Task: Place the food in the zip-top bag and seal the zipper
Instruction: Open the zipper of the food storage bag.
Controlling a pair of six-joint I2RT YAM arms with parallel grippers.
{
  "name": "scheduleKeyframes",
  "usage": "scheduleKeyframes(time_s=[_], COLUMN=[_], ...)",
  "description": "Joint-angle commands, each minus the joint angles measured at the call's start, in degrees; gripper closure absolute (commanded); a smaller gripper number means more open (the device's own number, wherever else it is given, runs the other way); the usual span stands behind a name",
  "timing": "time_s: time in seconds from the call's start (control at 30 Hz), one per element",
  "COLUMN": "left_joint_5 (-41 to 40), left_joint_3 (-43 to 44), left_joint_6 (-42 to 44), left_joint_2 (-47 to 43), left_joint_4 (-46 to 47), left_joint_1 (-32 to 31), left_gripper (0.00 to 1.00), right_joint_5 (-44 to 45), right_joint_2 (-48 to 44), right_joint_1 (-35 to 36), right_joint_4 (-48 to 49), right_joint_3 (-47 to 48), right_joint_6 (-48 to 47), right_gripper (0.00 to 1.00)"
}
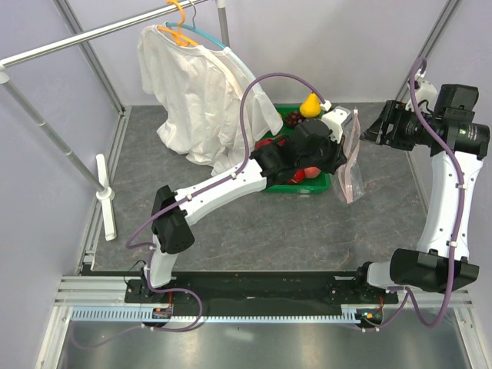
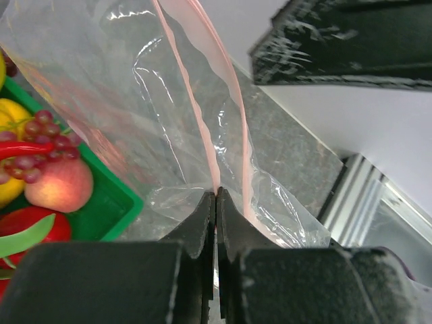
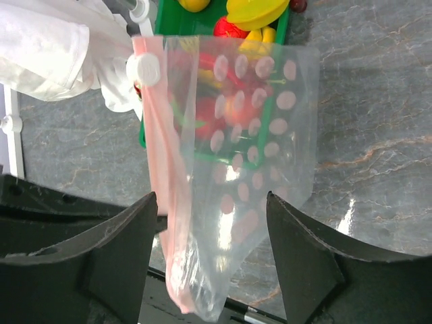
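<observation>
Left fingers: clamped shut on zipper partway along, pink strip running up and away from the pinch. Bag kept hanging clear of table, just right of green tray, toward far right corner. Probably held so to present the mouth edge to the other arm.

Right fingers: spread wide, holding nothing, aimed at the hanging bag from the right-edge side, apart from it.

Food: not yet bagged, lying in tray. Bag seemingly empty.

Hard to settle: mouth parted or sealed. Parted, going by two pink lines diverging in left wrist view. Tray largely covered by left arm from above. Small white round piece at strip's top end, nature unclear.
</observation>
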Motion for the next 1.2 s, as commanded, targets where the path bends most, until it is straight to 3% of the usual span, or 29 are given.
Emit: scheduleKeyframes(time_s=[0.0, 0.23, 0.53, 0.73, 0.93, 1.07, 1.17], left_joint_5=[-5.99, -8.2, -9.7, -12.33, -13.3, -11.03, -2.96], left_joint_3=[3.79, 6.07, 6.43, 6.16, 6.16, 4.76, 1.33], left_joint_6=[6.82, 9.83, 12.99, 14.93, 16.6, 11.96, 3.88], left_joint_2=[1.54, 2.51, 2.86, 2.34, 1.81, 0.49, -1.53], left_joint_4=[-0.03, 0.06, 0.94, 2.69, 3.93, 5.33, 7.26], left_joint_1=[-1.21, -2.53, -4.29, -4.11, -4.11, -3.24, -0.95], left_gripper=[0.98, 0.98, 0.98, 0.98, 0.98, 0.98, 0.98], right_joint_5=[3.42, 7.21, 12.21, 16.87, 18.19, 18.11, 15.39], right_joint_2=[-2.91, -3.26, -2.38, -1.94, -2.82, -4.75, -7.65], right_joint_1=[1.13, 3.85, 5.7, 5.88, 5.88, 5.88, 5.88], right_joint_4=[1.59, 2.21, 4.32, -0.5, -4.03, -3.77, 0.17], right_joint_3=[0.98, 0.55, -1.12, -1.38, -1.73, -6.38, -11.57], right_joint_6=[0.84, 0.13, 2.07, 0.58, -1.53, -2.24, -1.71], right_gripper=[0.28, 0.32, 0.53, 0.68, 0.73, 0.74, 0.74])
